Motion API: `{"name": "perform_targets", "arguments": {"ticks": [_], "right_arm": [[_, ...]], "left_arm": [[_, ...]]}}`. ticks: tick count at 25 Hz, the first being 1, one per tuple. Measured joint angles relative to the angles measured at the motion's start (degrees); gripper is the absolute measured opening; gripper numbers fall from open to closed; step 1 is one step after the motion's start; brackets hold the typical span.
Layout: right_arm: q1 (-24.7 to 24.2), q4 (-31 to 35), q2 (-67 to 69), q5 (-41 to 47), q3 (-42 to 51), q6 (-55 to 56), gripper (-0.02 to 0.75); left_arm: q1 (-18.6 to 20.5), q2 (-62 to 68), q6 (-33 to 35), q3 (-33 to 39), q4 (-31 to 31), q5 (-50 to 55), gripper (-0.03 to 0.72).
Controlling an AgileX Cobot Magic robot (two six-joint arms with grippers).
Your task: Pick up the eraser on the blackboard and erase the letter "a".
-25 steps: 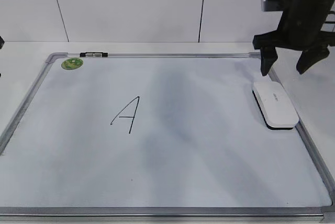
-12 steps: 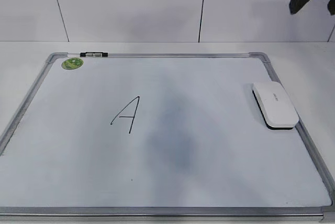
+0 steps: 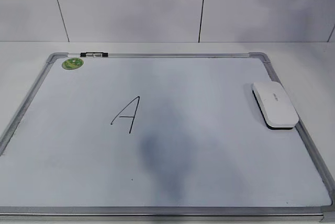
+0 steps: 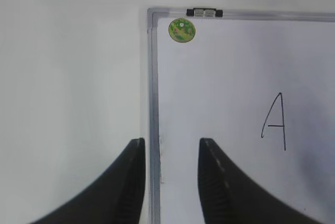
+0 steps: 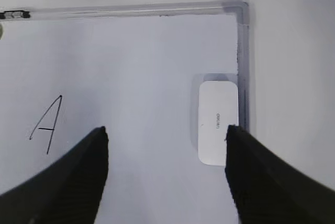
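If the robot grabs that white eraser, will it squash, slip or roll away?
The eraser looks like a hard plastic block, so it probably stays stiff. Its smooth white top may be a bit slippery for the right tool, which is wide open. It lies flat on a dark underside on the board, so rolling seems unlikely.

Wall (image 3: 131, 4): pale grey-white panels, matte, behind the table.
Wall seams: two thin dark vertical lines in the exterior view, one left of centre leaning slightly, one right of centre; a third just shows at the far right edge.
Table (image 3: 157, 47): white, plain top, meets the wall along a straight horizontal edge.
Light: soft, even, diffuse; faint grey shading on the wall panels.
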Motion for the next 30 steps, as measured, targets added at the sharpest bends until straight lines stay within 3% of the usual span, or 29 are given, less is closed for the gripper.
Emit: {"name": "perform_targets", "arguments": {"ticks": [11,17,30], "right_arm": [[0.9,2.3,-13.3,0.4,5.0,-0.6,0.546],[0.9,2.6,-23.1,0.5,14.7,-0.6,0.545],[0.9,3.0,-44.0,0.6,39.2,-0.6,0.545]], "left_arm": [[0.0,-13.7,-1.4,-0.1,-2.9,1.1,0.236],[0.0,-20.5,-3.6,0.6,-3.8,1.1,0.236],[-3.7,-37.1,-6.6,11.1,-9.4,1.4,0.236]]}}
